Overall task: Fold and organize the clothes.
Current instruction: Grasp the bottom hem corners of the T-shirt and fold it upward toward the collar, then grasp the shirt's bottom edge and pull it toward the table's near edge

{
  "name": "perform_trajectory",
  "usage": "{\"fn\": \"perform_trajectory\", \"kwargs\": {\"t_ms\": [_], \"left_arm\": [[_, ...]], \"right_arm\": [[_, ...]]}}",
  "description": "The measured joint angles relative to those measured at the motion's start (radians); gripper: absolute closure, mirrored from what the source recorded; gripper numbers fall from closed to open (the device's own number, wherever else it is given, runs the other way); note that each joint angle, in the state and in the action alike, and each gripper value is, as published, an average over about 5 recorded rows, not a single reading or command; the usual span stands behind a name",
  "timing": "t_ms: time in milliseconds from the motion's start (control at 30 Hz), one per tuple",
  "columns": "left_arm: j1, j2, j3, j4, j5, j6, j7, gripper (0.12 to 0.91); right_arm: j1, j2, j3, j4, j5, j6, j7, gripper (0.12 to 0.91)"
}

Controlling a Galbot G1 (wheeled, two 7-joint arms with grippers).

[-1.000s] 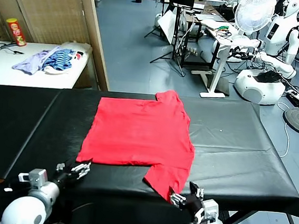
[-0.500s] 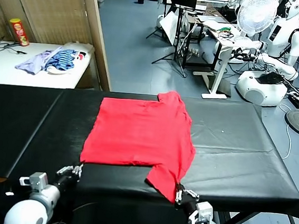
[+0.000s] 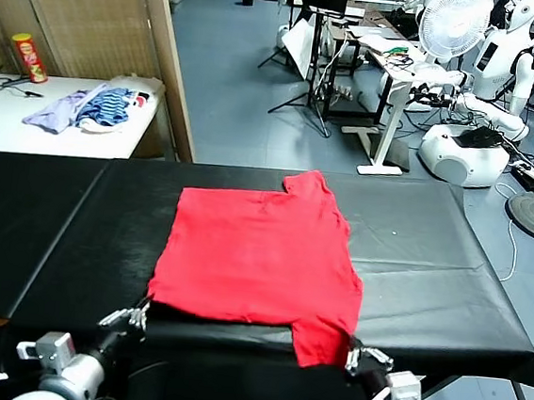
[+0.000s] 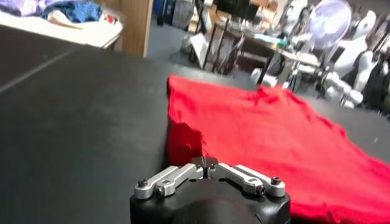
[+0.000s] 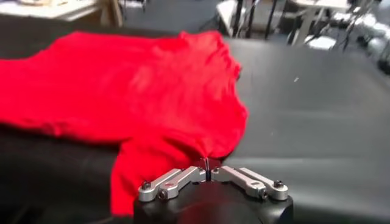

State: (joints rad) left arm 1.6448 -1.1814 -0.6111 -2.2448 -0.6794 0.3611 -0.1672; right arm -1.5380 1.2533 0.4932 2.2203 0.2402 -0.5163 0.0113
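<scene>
A red T-shirt [image 3: 260,254] covers the middle of the black table [image 3: 431,263], with bare surface open on both sides, while a wooden partition [image 3: 172,58] and a side table [image 3: 28,125] stand beyond the far-left edge.

Left gripper [image 3: 132,316] low at the near edge, jaws closed together, pinching red cloth at the nearer left corner. Right gripper [image 3: 362,358] likewise low at the near edge, jaws closed, clamped on red cloth.
</scene>
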Motion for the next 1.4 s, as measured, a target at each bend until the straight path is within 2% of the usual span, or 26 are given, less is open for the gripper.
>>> {"fn": "perform_trajectory", "kwargs": {"t_ms": [267, 600, 700, 833, 933, 1000, 1133, 1200, 1267, 1333, 1400], "left_arm": [[-0.135, -0.018, 0.034, 0.111, 0.1, -0.022, 0.002, 0.905], [-0.258, -0.027, 0.067, 0.268, 0.204, -0.038, 0.001, 0.905], [-0.285, -0.032, 0.076, 0.308, 0.239, -0.04, 0.002, 0.905], [-0.302, -0.037, 0.08, 0.334, 0.257, -0.037, 0.004, 0.898], [-0.296, -0.034, 0.076, 0.331, 0.258, -0.034, 0.005, 0.81], [-0.285, -0.029, 0.071, 0.321, 0.258, -0.032, 0.005, 0.696], [-0.253, -0.022, 0.063, 0.289, 0.253, -0.028, 0.007, 0.478], [-0.236, -0.021, 0.063, 0.274, 0.247, -0.026, 0.01, 0.367], [-0.22, -0.022, 0.063, 0.265, 0.238, -0.021, 0.016, 0.293], [-0.211, -0.023, 0.064, 0.263, 0.223, -0.014, 0.022, 0.246], [-0.207, -0.025, 0.063, 0.265, 0.197, -0.001, 0.026, 0.236]], "right_arm": [[0.206, -0.038, -0.055, -0.176, 0.004, 0.047, -0.005, 0.903], [0.4, -0.022, -0.134, -0.403, -0.018, 0.11, -0.038, 0.889], [0.427, -0.016, -0.145, -0.442, -0.001, 0.121, -0.055, 0.791], [0.419, -0.03, -0.137, -0.432, 0.008, 0.115, -0.085, 0.575], [0.384, -0.052, -0.12, -0.384, 0.004, 0.105, -0.096, 0.409], [0.353, -0.065, -0.107, -0.346, 0.002, 0.099, -0.097, 0.317], [0.286, -0.081, -0.078, -0.287, -0.002, 0.098, -0.096, 0.236], [0.255, -0.083, -0.069, -0.275, -0.008, 0.102, -0.096, 0.234], [0.231, -0.081, -0.065, -0.272, -0.015, 0.106, -0.096, 0.239], [0.215, -0.076, -0.065, -0.272, -0.023, 0.109, -0.095, 0.295], [0.207, -0.071, -0.064, -0.274, -0.029, 0.109, -0.093, 0.378]]}}
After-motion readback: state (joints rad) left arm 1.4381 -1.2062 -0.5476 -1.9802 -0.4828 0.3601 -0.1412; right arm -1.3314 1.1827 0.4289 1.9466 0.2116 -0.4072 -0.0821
